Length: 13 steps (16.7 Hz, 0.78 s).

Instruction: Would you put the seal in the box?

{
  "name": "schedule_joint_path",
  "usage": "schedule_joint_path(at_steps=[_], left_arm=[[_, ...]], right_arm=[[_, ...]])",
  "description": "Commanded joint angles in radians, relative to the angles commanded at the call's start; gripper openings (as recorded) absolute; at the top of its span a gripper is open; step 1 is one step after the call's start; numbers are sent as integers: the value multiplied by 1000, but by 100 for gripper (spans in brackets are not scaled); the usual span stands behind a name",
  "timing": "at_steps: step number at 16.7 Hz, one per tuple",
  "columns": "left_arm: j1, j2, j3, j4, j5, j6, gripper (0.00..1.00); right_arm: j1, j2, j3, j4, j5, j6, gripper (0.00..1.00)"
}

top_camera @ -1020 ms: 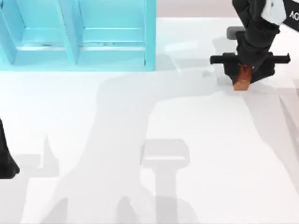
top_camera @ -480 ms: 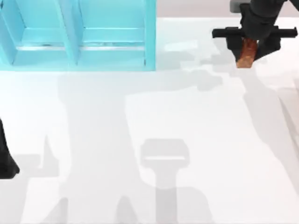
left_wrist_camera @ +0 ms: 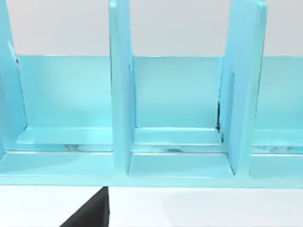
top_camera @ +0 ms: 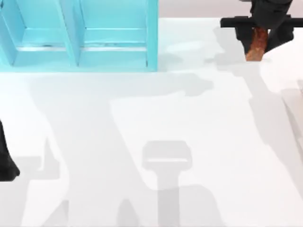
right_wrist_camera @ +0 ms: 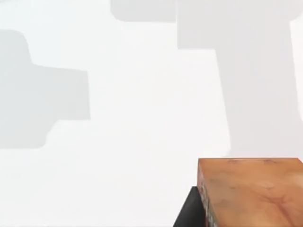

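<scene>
The seal [top_camera: 257, 43], a small red-brown block with a lighter orange lower end, hangs above the table at the top view's far right. My right gripper [top_camera: 258, 35] is shut on it, one black finger on each side. Up close in the right wrist view, the seal's orange end [right_wrist_camera: 251, 191] hangs over the white table. The box [top_camera: 80, 35] is a light blue open case with dividers at the back left; its compartments [left_wrist_camera: 177, 118] face the left wrist camera. My left arm [top_camera: 5, 161] is parked at the left edge.
White table [top_camera: 156, 123] lies between the seal and the box, crossed by grey arm shadows. The box's right wall [top_camera: 152, 33] stands between the seal and the nearest compartment.
My right gripper has lifted the seal off the table, and in the top view it has moved toward the back edge and slightly right. The left arm has not moved.
</scene>
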Motion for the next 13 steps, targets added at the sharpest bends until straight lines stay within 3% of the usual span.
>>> schedule_joint_path(at_steps=[7,13], left_arm=[[0,0,0,0,0,0,100],[0,0,0,0,0,0,100]], right_arm=[[-57,-92,-112,43,-8,-65,0],[-277,-398,-582,176,-30,-290,0]])
